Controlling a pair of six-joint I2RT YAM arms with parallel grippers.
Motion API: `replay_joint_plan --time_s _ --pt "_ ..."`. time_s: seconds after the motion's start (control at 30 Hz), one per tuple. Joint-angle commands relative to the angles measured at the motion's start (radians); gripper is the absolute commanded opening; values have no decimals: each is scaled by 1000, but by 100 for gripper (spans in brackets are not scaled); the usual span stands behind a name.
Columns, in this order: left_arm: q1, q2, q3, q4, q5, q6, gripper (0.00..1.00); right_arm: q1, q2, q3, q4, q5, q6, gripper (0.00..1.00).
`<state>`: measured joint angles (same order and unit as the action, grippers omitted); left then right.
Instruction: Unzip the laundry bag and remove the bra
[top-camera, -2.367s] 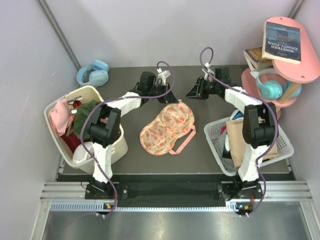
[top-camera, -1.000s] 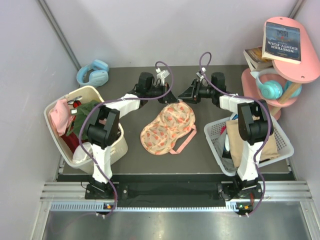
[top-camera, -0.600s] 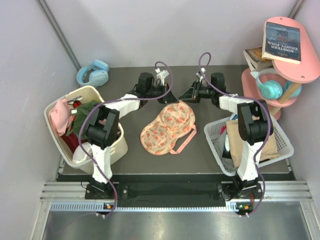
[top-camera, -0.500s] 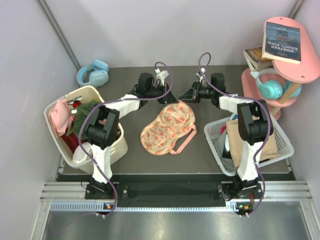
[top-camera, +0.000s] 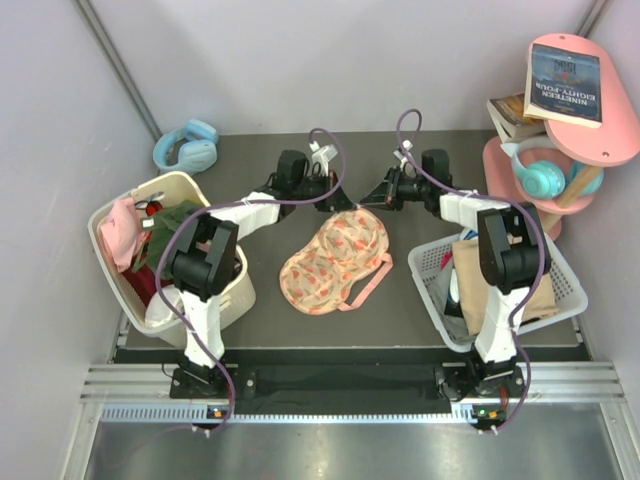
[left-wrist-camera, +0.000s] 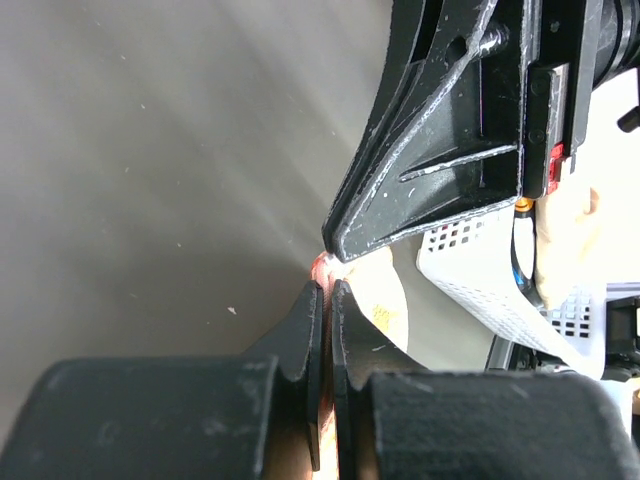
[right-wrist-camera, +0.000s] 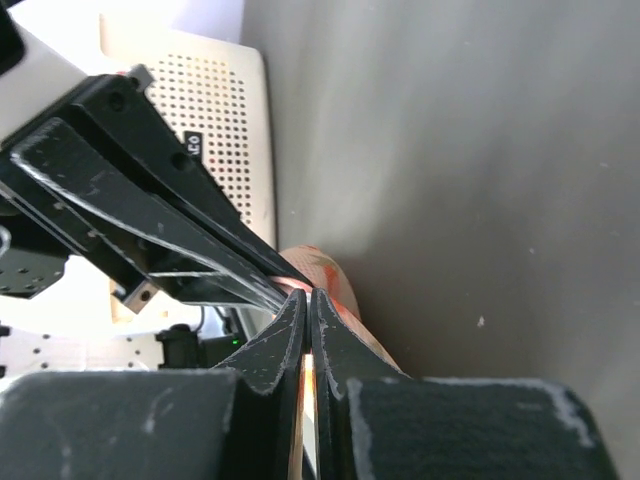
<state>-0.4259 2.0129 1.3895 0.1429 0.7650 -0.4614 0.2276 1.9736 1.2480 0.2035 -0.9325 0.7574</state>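
Observation:
The laundry bag (top-camera: 330, 262) lies zipped in the middle of the table, cream-peach with an orange print, its pink loop strap (top-camera: 368, 280) at the right. My left gripper (top-camera: 343, 202) and right gripper (top-camera: 364, 198) meet tip to tip at its far end. In the left wrist view the left gripper (left-wrist-camera: 327, 288) is shut on pink-orange bag fabric (left-wrist-camera: 385, 305), with the right gripper's fingers (left-wrist-camera: 440, 150) just beyond. In the right wrist view the right gripper (right-wrist-camera: 308, 297) is shut on a thin bit of the bag's edge (right-wrist-camera: 335, 285). The bra is hidden.
A cream basket (top-camera: 185, 180) of clothes stands at the left. A white mesh basket (top-camera: 425, 265) with tan cloth stands at the right. Blue headphones (top-camera: 185, 145) lie at the far left. A pink shelf (top-camera: 600, 150) holds books and teal headphones at the far right.
My right gripper has moved left to the bag's far end and now meets the left gripper. The bag's far end has been drawn slightly towards the near side.

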Motion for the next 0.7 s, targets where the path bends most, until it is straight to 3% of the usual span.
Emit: replay_joint_plan --time_s 0.0,0.2,0.67 --pt "10 -88 -3 63 -12 6 0 -11 -64 2 -84 67 -82 0" --pt "30 -95 -6 54 -19 10 0 -24 -74 -4 -130 103 -116 0" --pt "90 -83 32 32 -182 -34 0 -25 -55 63 -239 147 -176 0"
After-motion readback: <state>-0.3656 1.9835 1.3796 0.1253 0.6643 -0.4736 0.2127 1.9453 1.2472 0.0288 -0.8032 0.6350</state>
